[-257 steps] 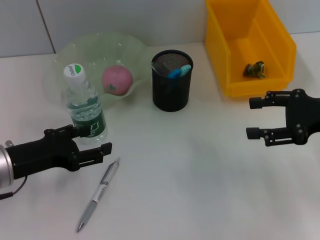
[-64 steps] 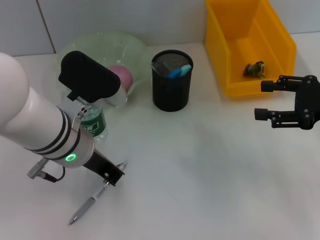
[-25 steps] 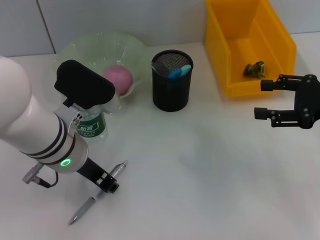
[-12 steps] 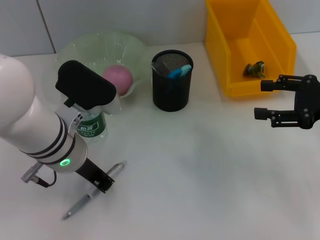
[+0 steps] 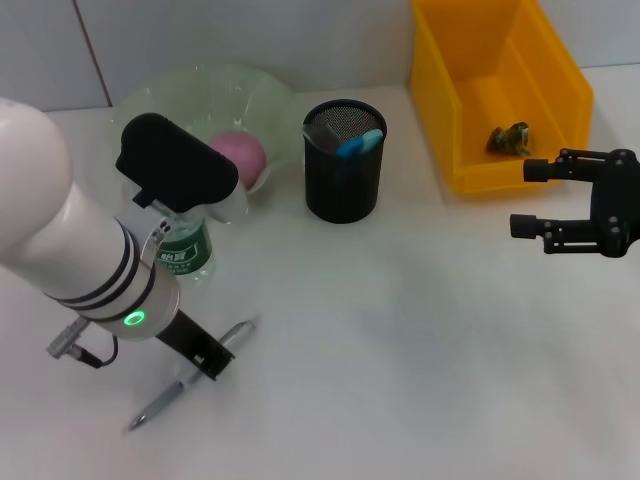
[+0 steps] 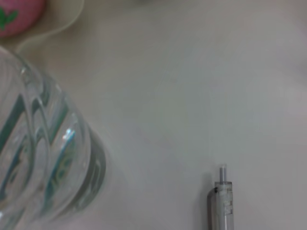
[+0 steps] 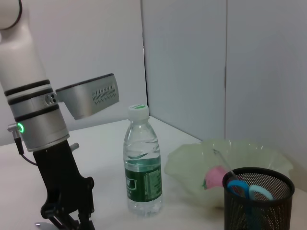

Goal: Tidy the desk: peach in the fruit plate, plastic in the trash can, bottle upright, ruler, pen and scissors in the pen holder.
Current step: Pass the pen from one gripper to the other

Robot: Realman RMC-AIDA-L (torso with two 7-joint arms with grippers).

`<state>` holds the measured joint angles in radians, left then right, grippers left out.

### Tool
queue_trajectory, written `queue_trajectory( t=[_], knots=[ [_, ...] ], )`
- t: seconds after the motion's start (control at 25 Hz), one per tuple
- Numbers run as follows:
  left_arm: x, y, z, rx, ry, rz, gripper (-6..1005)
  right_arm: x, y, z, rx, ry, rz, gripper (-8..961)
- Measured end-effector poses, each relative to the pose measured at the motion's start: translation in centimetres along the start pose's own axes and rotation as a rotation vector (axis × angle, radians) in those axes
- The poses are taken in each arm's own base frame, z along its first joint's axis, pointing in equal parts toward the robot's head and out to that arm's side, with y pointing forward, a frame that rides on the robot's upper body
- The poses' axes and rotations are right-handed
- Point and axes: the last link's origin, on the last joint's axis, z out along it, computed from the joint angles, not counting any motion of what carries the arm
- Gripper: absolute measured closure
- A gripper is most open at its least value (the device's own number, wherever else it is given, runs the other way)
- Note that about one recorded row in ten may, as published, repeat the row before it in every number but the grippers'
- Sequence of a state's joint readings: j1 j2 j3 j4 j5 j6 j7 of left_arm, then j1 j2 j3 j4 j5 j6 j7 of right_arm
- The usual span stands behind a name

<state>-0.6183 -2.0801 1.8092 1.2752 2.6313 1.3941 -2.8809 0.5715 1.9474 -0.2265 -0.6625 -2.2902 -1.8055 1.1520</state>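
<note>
A silver pen (image 5: 160, 402) lies slanted on the white desk at the front left. My left gripper (image 5: 207, 358) points down onto its middle and looks shut on it. The left wrist view shows the pen's end (image 6: 221, 206) beside the bottle (image 6: 38, 158). The bottle (image 5: 185, 255) stands upright behind the gripper. The peach (image 5: 240, 152) lies in the clear green plate (image 5: 200, 90). Blue scissor handles (image 5: 358, 143) stick out of the black mesh pen holder (image 5: 343, 185). My right gripper (image 5: 523, 198) is open and empty in front of the yellow bin (image 5: 560, 100).
A crumpled piece of plastic (image 5: 508, 138) lies inside the yellow bin. The right wrist view shows the bottle (image 7: 143, 163), the plate with the peach (image 7: 216, 176), the pen holder (image 7: 256, 206) and my left gripper (image 7: 64, 215) low on the desk.
My left arm came down over the pen and its gripper closed around the pen's middle; the pen has shifted slightly with it. The right arm has stayed still over the last second.
</note>
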Motion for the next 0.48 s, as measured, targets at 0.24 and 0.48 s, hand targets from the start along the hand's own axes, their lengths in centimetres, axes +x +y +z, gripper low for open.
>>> queue_trajectory(
  t=[0.24,0.48],
  knots=[
    [1.5,1.0,-2.5,0.003,0.124,0.037,813,-0.6,-0.6,-0.8,0.069,-0.071,0.02,204],
    [2.6,1.5,-4.6,0.025,0.253,0.063,816,-1.0,-1.6,-1.7,0.167,-0.149,0.064,207]
  ],
)
